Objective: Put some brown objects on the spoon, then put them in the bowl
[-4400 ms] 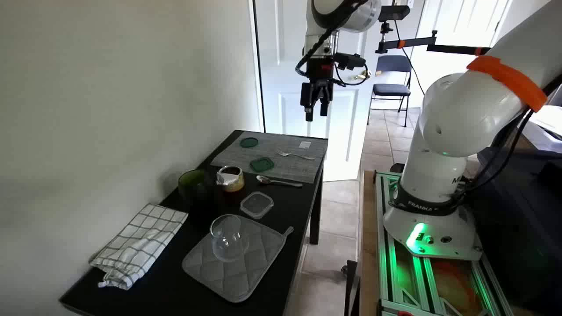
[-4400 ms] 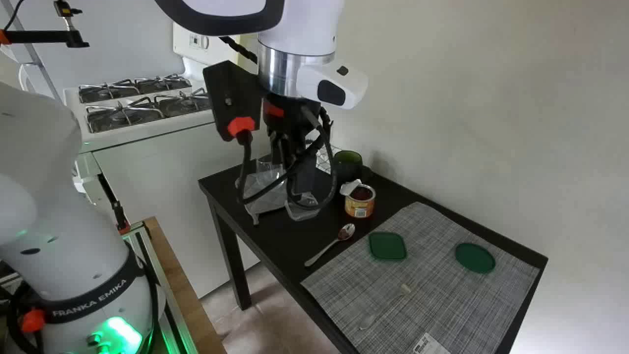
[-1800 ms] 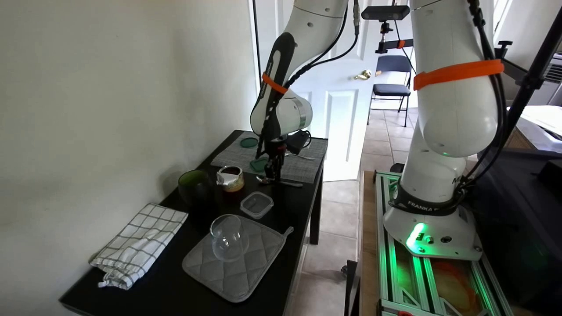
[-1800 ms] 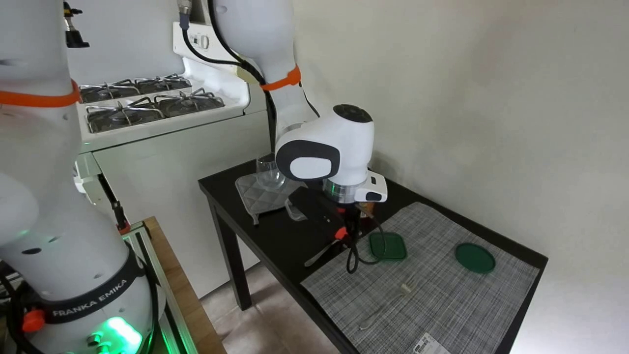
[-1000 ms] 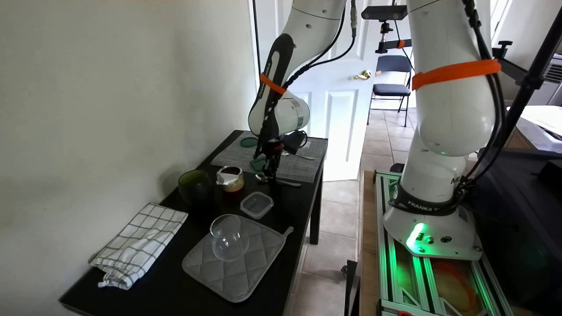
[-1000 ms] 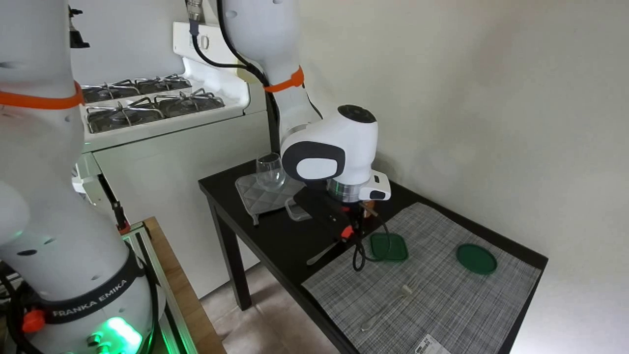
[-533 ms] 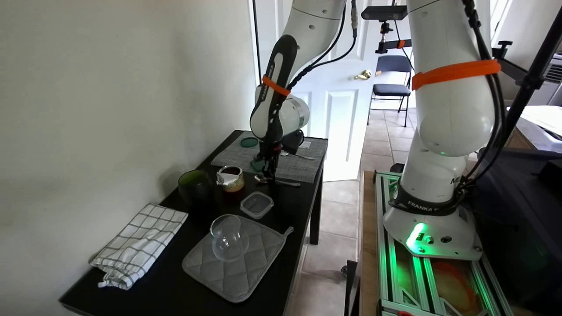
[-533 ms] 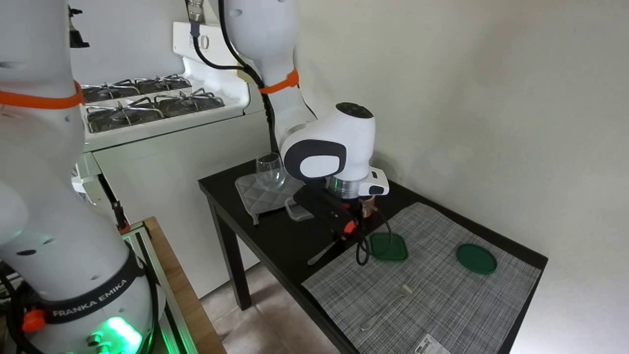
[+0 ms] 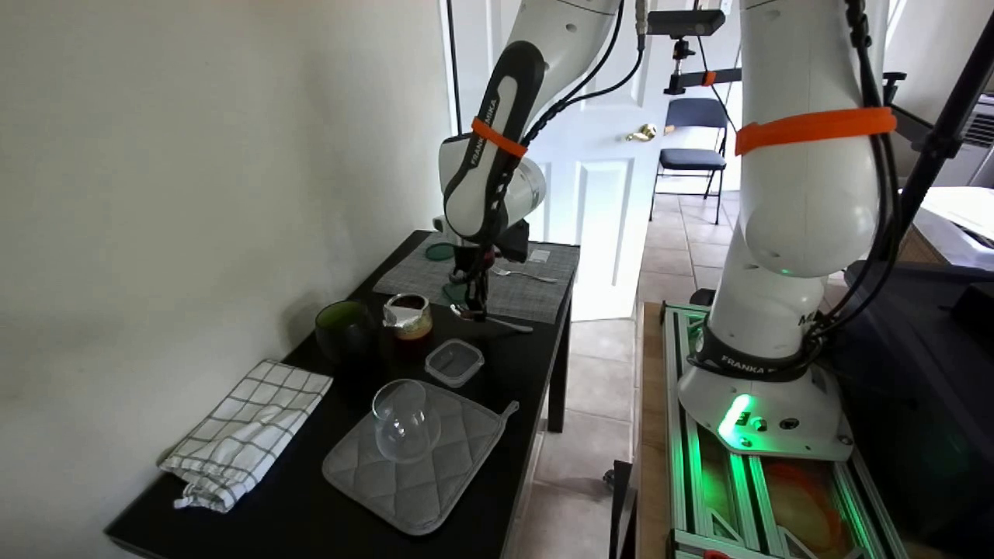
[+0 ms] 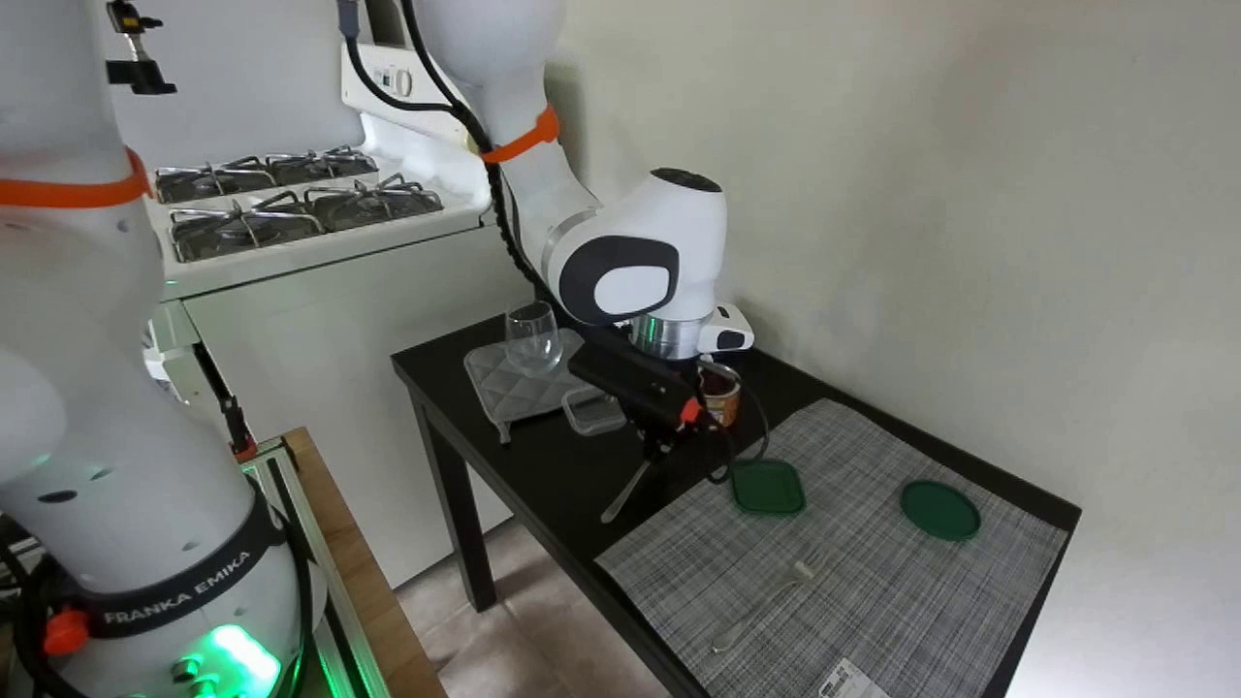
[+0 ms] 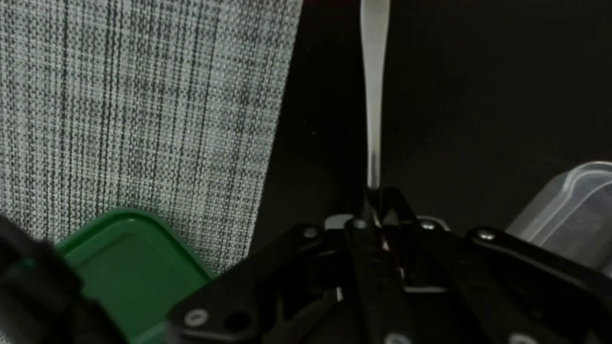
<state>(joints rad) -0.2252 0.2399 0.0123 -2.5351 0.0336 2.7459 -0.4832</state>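
My gripper is shut on the metal spoon, low over the black table; the handle runs out ahead of its fingertips in the wrist view. The spoon's bowl end is hidden there, but its tip shows beside the fingers in an exterior view, looking brownish. Close by stands an opened can with its foil peeled back; dark reddish-brown contents show inside it in both exterior views. Which vessel is the bowl I cannot tell: a clear plastic container, a clear glass vessel and a dark green vessel are present.
Two green lids and a fork lie on the grey placemat beside the spoon. A grey pot holder lies under the glass vessel. A checked cloth is folded near the wall.
Over several seconds my gripper came down from high above the table to the spoon. In the last half second the forearm and wrist tilted, and the held spoon turned slightly, its bowl end shifting up.
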